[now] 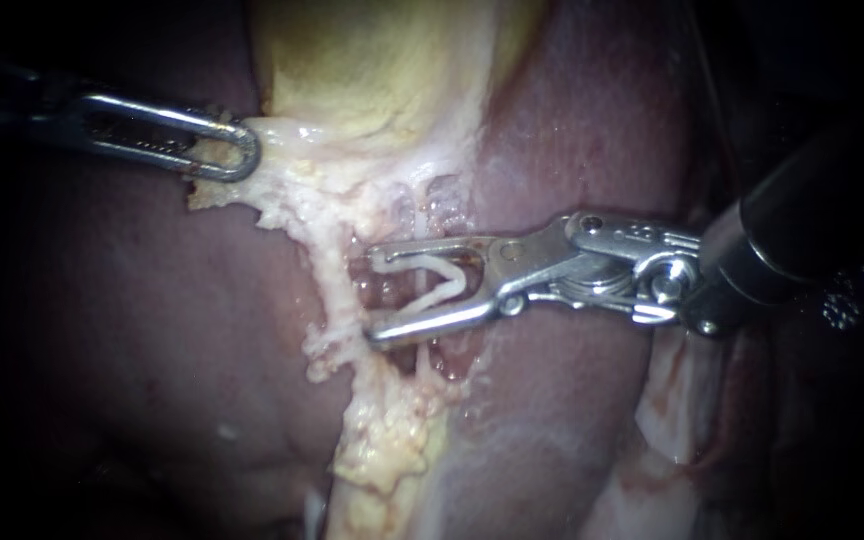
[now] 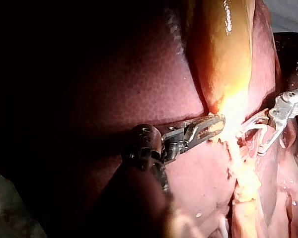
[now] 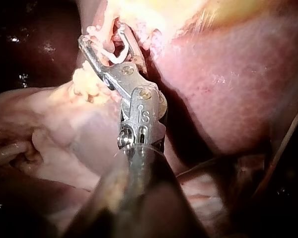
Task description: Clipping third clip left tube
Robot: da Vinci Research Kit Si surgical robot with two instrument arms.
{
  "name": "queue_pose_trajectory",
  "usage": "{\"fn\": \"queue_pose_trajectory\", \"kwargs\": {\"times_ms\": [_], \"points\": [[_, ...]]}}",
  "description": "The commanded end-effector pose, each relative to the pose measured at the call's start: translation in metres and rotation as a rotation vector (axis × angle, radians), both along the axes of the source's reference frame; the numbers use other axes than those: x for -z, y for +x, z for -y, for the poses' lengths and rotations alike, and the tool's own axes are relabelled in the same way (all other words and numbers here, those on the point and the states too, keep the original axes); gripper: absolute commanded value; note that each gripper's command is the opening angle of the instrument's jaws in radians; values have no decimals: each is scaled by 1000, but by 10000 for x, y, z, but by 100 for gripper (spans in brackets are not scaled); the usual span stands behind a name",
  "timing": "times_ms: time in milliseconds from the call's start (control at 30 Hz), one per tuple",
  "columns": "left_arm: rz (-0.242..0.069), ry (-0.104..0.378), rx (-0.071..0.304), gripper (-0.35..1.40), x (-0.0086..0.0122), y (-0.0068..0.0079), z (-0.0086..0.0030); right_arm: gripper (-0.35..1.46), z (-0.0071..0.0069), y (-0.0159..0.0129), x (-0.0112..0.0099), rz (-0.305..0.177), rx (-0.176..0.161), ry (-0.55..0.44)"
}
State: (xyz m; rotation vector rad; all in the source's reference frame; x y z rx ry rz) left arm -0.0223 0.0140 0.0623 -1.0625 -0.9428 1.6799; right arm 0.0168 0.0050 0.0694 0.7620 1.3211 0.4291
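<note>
My right instrument (image 1: 372,292) comes in from the right with its jaws spread wide. A white V-shaped clip (image 1: 442,280) sits between them, touching both. The jaws straddle thin pale strands of tissue (image 1: 422,200) below the gallbladder (image 1: 372,70); I cannot tell which tube lies inside. In the right wrist view the same jaws (image 3: 102,33) carry the clip (image 3: 120,53) against pale tissue. My left instrument (image 1: 237,150) is shut on the pale tissue at the gallbladder's neck, holding it to the left. The left wrist view shows these jaws (image 2: 216,124) on that tissue.
Dark red liver (image 1: 132,300) lies on both sides of the pale band. A ragged yellowish strip of fat (image 1: 382,440) runs down from the jaws. Pale folded tissue (image 1: 682,400) lies under the right instrument's shaft.
</note>
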Motion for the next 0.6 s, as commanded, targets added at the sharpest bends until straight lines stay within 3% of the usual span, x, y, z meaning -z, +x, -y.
{"fn": "queue_pose_trajectory", "kwargs": {"times_ms": [33, 233, 600], "points": [[-1, 0, 1, -35, -1, 0, 0, 49, -1, 1, -2, 0, -5, 0], [-1, -1, 1, -35, -1, -1, 0, 50, -2, 15, -12, -40, -7, 8], [-1, -1, 1, -35, -2, -1, 0, 50, 11, 49, -25, -94, 7, 1]]}}
